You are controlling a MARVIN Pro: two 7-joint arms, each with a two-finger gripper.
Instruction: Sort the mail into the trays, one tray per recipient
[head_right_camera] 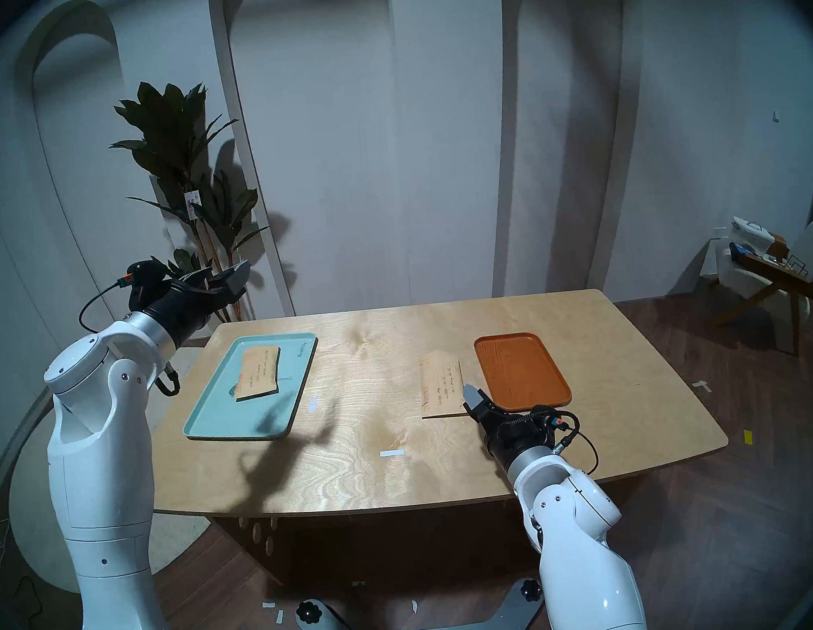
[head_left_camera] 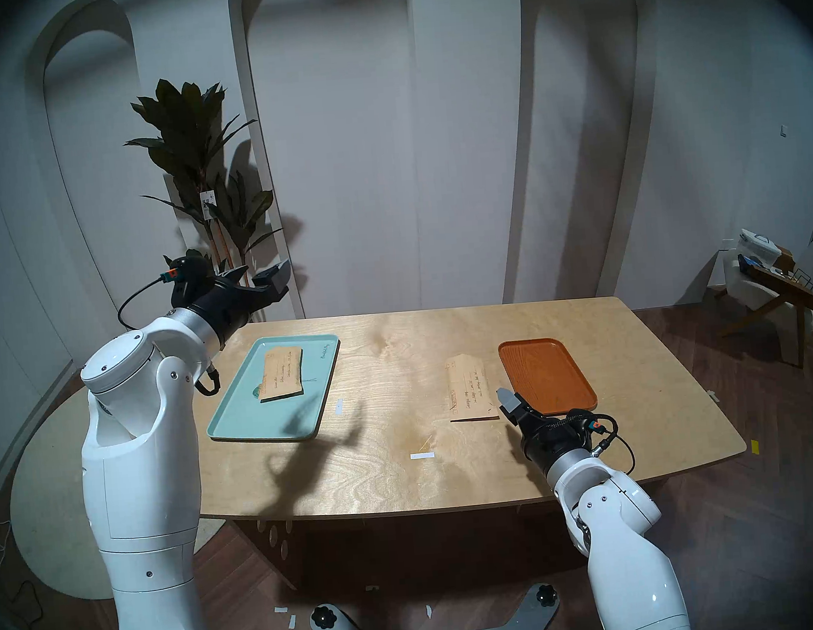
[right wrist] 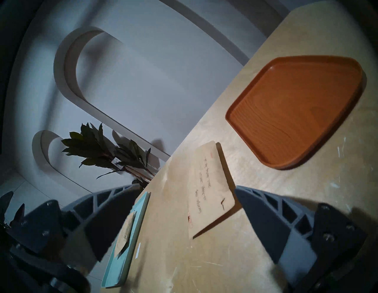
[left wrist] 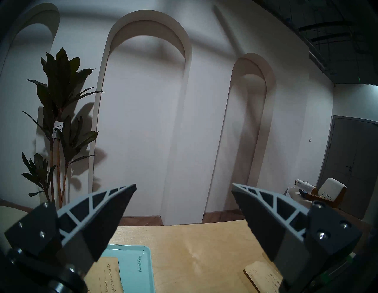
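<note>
One tan envelope (head_left_camera: pixel 282 374) lies inside the mint-green tray (head_left_camera: pixel 238 417) on the table's left. The other tan envelope (head_left_camera: pixel 468 387) lies flat on the table, just left of the orange-brown tray (head_left_camera: pixel 545 374), which holds nothing. My right gripper (head_left_camera: pixel 508 403) is open, turned on its side and low at this envelope's near right corner. The right wrist view shows its fingers spread, with the envelope (right wrist: pixel 208 188) between them and the orange-brown tray (right wrist: pixel 296 110) beyond. My left gripper (head_left_camera: pixel 258 275) is open and empty, raised above the table's far left corner, its fingers (left wrist: pixel 114 206) wide apart.
Two small white tape strips (head_left_camera: pixel 422 455) (head_left_camera: pixel 338 406) lie on the wooden table (head_left_camera: pixel 408 482). A tall potted plant (head_left_camera: pixel 200 178) stands behind the far left corner. A chair with clutter (head_left_camera: pixel 781 287) stands on the floor at the far right.
</note>
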